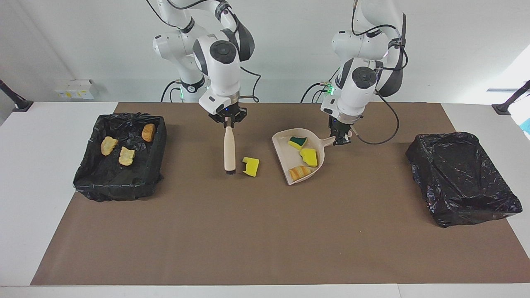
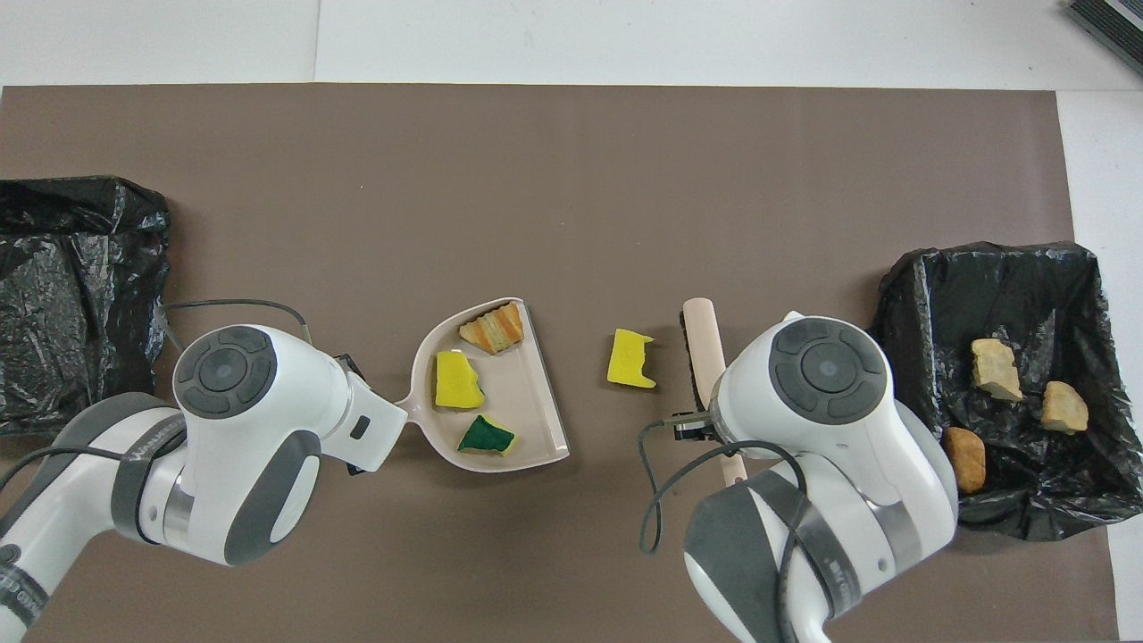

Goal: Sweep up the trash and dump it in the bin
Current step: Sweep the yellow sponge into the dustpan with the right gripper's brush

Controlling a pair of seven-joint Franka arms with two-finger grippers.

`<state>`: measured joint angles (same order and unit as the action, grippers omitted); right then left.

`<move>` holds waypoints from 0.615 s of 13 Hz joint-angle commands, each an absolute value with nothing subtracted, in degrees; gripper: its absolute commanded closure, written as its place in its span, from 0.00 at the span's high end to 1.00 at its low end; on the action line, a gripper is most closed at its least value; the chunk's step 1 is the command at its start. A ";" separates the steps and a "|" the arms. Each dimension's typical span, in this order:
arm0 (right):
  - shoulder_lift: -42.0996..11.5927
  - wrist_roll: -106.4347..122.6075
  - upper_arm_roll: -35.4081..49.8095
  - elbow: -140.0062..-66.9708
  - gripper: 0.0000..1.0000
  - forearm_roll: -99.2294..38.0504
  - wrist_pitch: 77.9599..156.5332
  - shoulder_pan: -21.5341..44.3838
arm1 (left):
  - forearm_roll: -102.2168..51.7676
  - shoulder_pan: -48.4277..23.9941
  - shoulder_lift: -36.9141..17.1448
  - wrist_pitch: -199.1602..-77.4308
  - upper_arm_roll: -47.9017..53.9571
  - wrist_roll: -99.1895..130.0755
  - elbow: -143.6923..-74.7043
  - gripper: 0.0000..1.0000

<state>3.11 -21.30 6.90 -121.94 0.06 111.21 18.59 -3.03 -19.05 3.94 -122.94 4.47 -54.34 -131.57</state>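
Right now the sweep of the last loose scrap is in hand. A yellow sponge piece lies on the brown surface between the beige plastic dustpan and the beige-handled brush. The right gripper has its fingers clamped on the brush handle, bristles down just beside the scrap. The left gripper has its fingers shut on the dustpan's handle; three scraps already sit in the pan. Three tan lumps lie in the black-lined bin at the right arm's end; the second black-lined bin looks empty. Next, I judge, the brush must push the scrap toward the pan's open edge.
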 commanded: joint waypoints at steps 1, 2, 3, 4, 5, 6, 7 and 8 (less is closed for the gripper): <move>3.34 -19.17 7.91 -128.39 0.00 0.44 119.59 19.68 | -2.29 -19.78 3.78 -124.98 4.04 -52.74 -132.36 0.00; 2.56 -17.42 7.91 -128.67 0.00 -0.34 120.49 20.82 | -2.29 -19.78 3.78 -125.07 4.04 -52.39 -132.36 0.00; 1.85 -15.31 8.00 -128.67 0.00 -0.79 120.76 21.61 | -2.29 -19.78 3.78 -125.07 4.04 -51.86 -132.36 0.00; 1.06 -12.77 8.00 -128.58 0.00 -3.66 121.02 22.49 | -2.29 -20.30 3.78 -124.89 4.04 -51.51 -132.36 0.00; 0.71 -8.31 8.00 -128.58 0.00 -8.22 121.90 22.50 | -2.29 -20.82 3.87 -124.72 4.04 -50.98 -132.36 0.00; 0.70 -4.61 8.00 -128.50 0.00 -12.96 121.99 22.67 | -2.29 -20.92 3.87 -124.72 4.04 -50.89 -132.36 0.00; 0.70 -3.96 8.00 -128.41 0.00 -17.01 122.17 23.46 | -2.29 -20.92 3.87 -124.46 4.04 -50.89 -132.36 0.00; 0.62 -3.26 8.00 -127.89 0.00 -20.44 122.78 25.12 | -2.29 -20.83 3.95 -124.19 4.04 -50.89 -132.36 0.00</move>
<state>0.88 -6.31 7.84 -128.24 -14.84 121.64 23.65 -3.03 -20.05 3.19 -123.52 4.60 -51.95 -131.60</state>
